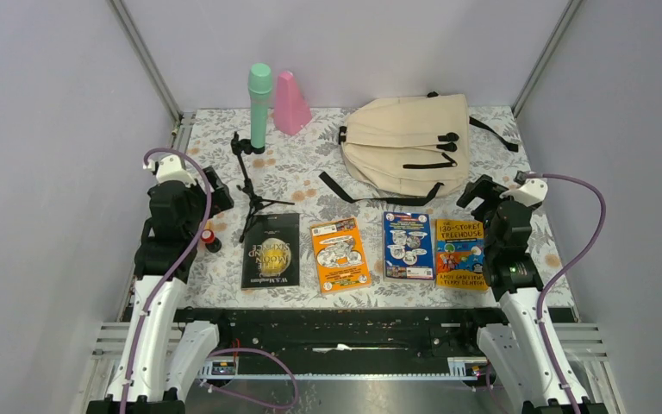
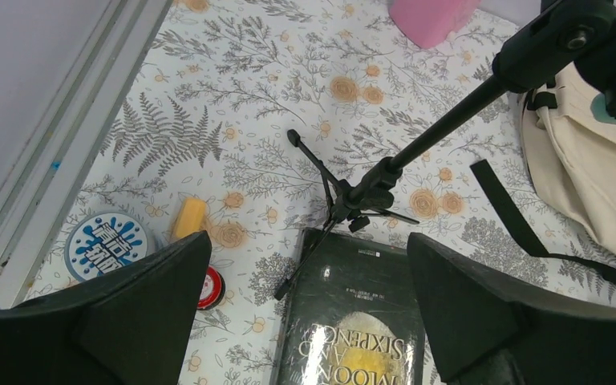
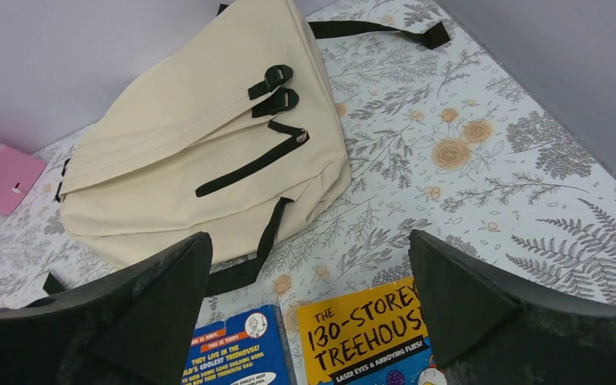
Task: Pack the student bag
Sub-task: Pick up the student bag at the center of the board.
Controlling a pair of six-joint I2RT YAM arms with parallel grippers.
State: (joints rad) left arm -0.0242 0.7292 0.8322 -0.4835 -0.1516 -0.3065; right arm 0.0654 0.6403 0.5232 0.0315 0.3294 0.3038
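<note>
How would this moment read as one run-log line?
stage: packing not begun | student bag: lying flat, far side | four books: in a row, near side | left jaws: open, empty | right jaws: open, empty

Left gripper (image 2: 309, 241): two dark fingers (image 2: 128, 313) at the lower corners, spread wide, nothing between them.
Cloth (image 2: 208, 104): floral print, covers the table.
Tripod (image 2: 361, 192): black, legs splayed on the cloth, pole slanting to the upper right.
Book (image 2: 361, 321): dark cover with a yellow disc, lies just below the tripod hub; one leg runs beside its left edge.
Bag (image 2: 585, 168): cream, at the right edge.
Strap (image 2: 505, 208): black, flat on the cloth.
Tin (image 2: 104, 245): round, blue and white, far left.
Yellow block (image 2: 188, 216): beside the tin.
Pink object (image 2: 433, 16): top edge, cropped.
</note>
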